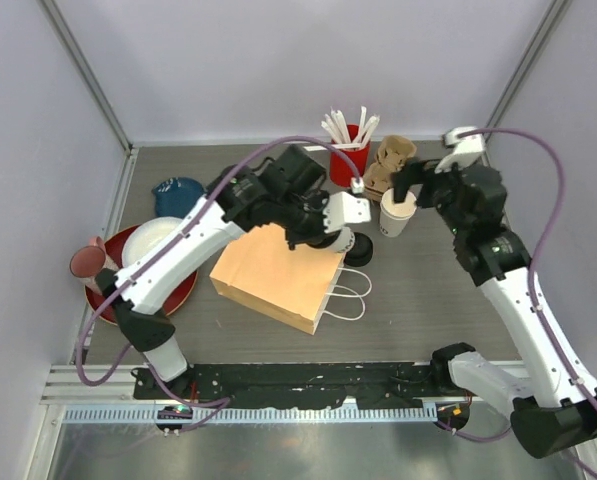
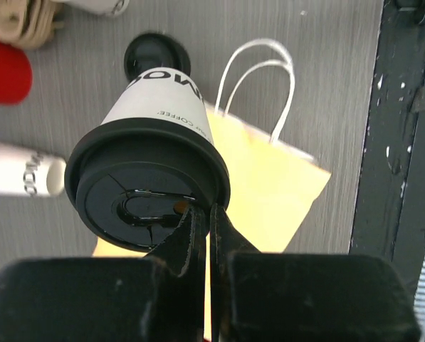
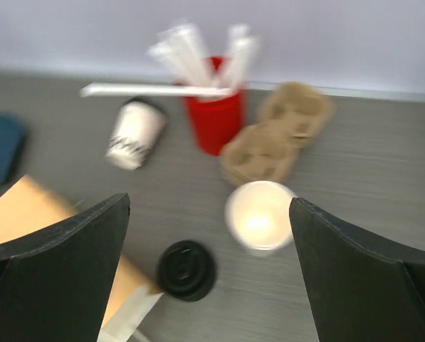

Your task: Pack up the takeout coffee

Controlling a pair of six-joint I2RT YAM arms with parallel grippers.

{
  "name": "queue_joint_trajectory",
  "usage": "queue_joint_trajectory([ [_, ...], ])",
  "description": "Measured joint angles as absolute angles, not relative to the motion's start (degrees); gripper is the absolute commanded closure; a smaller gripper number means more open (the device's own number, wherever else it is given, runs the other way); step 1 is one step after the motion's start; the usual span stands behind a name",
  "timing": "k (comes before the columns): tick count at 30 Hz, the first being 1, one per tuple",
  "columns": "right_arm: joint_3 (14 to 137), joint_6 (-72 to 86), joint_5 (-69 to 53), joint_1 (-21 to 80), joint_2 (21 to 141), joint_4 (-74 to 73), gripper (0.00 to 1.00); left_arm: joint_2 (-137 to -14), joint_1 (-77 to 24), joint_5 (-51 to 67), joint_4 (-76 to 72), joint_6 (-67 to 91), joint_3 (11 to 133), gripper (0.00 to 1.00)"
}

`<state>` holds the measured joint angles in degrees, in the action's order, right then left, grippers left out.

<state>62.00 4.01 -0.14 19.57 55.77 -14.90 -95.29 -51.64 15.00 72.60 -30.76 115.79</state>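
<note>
Red cup (image 1: 347, 170) holding straws (image 1: 346, 128); cardboard carrier (image 1: 390, 163) beside it; lidless white cup (image 3: 258, 217); loose black lid (image 3: 187, 269).

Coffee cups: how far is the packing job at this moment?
Done: nothing is packed; the bag lies flat and the carrier is empty. In hand: the left tool is shut on one cup, pinching its lid at the rim. Left: the second cup lies on its side on the table; both must go in. The right tool is open and holds nothing.

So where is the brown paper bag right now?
In the top view the paper bag lies flat mid-table, right of the red plate; the left gripper holds a lidded coffee cup at its far right corner.
</note>
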Motion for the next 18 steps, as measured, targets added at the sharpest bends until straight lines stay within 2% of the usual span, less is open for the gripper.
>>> queue_joint_trajectory([
  [3,66.57,7.42,7.51,9.61,55.86,-19.75,0.00,-99.98,-57.41,12.12,72.60,-30.02,120.49,1.00],
  [7,68.53,9.72,11.62,-0.84,55.88,-23.11,0.00,-108.51,-63.53,10.15,74.02,-29.21,130.30,1.00],
  [11,68.62,10.17,13.21,-4.08,56.29,-25.56,0.00,-118.58,-68.36,8.34,74.46,-28.99,140.27,1.00],
  [18,68.69,9.85,13.39,-5.13,57.39,-26.96,0.00,-126.69,-72.55,5.06,74.63,-30.55,139.13,1.00],
])
